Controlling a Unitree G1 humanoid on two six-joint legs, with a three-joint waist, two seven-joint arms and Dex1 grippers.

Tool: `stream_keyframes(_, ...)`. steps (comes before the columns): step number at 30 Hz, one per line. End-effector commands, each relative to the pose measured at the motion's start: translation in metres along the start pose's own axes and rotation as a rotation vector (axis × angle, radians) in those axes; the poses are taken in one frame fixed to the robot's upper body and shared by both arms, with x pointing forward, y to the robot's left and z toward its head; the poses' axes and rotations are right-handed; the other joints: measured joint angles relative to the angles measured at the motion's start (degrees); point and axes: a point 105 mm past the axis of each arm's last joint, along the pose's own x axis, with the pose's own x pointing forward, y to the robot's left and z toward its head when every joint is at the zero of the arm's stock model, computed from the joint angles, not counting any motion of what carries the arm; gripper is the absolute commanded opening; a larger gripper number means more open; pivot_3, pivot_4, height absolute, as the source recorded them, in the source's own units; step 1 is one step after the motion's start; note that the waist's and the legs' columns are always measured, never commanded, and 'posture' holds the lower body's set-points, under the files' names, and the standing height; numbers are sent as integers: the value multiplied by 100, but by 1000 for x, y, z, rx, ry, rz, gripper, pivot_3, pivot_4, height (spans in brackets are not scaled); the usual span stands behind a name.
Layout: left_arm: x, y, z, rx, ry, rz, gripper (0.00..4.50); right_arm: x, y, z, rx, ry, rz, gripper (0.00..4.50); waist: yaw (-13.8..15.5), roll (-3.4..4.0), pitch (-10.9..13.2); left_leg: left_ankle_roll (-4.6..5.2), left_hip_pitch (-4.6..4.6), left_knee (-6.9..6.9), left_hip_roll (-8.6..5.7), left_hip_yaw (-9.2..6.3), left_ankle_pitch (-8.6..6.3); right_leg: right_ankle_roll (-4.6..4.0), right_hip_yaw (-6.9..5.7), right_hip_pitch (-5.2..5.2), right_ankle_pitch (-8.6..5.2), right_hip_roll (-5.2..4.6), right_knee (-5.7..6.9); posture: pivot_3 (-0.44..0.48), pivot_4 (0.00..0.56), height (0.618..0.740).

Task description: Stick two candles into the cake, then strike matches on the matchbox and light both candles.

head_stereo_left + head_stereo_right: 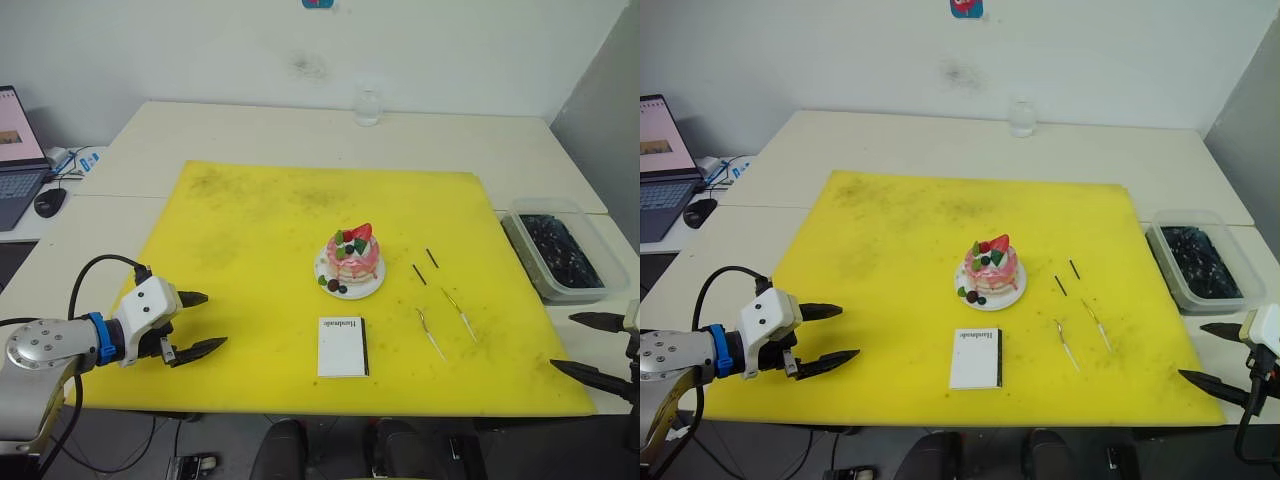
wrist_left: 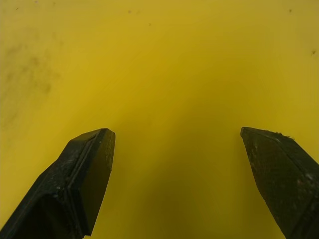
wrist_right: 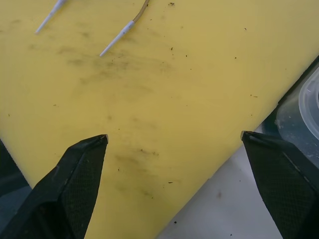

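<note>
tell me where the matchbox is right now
In the left eye view the matchbox lies flat on the yellow mat, just in front of the cake and to the left of the two candles.

cake (image 1: 354, 252): small, round, pink-frosted, topped with a red strawberry, green bits and dark berries; upright on its white plate, mid-scene.
matchbox (image 1: 343, 346): flat white box, black lettering at its far end, dark strip along its right edge; lies flat just near of the cake.
matches (image 1: 426, 265): two short black sticks, side by side, right of the cake.
candles (image 1: 445, 323): two thin pale-golden curved sticks, lying flat near of the matches, right of the matchbox, apart from each other.
</note>
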Motion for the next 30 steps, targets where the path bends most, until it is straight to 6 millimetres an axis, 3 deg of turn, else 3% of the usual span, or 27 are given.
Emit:
stream_keyframes(1, -1, 3, 5, 5, -30, 12, 4500, 1, -2, 11, -45, -20, -6, 4473, -1, 0, -1, 0, 0, 0, 0, 0, 0, 0, 0, 0, 0, 0, 0, 0, 150, 740)
stream_keyframes(12, -3, 7, 11, -47, -86, -27, 4500, 10, -2, 21, -60, -51, -18, 4473, -1, 1, -1, 0, 3, 69, 4, -5, -1, -9, 0, -3, -8, 2, 80, 0, 150, 740)
stream_keyframes(21, -6, 4, 4, -51, -65, -30, 4500, 8, 0, 20, -60, -46, -23, 4473, -2, 1, -1, 1, 5, 95, 4, -3, 1, -34, 8, 2, -9, -3, 85, 0, 150, 740)
stream_keyframes(30, -5, -1, 10, -32, -76, -58, 4500, 10, -1, 23, -66, -56, -39, 4473, -1, 1, -1, 1, 4, 92, 6, -4, 0, -26, 6, 0, -4, -1, 84, 0, 150, 740)
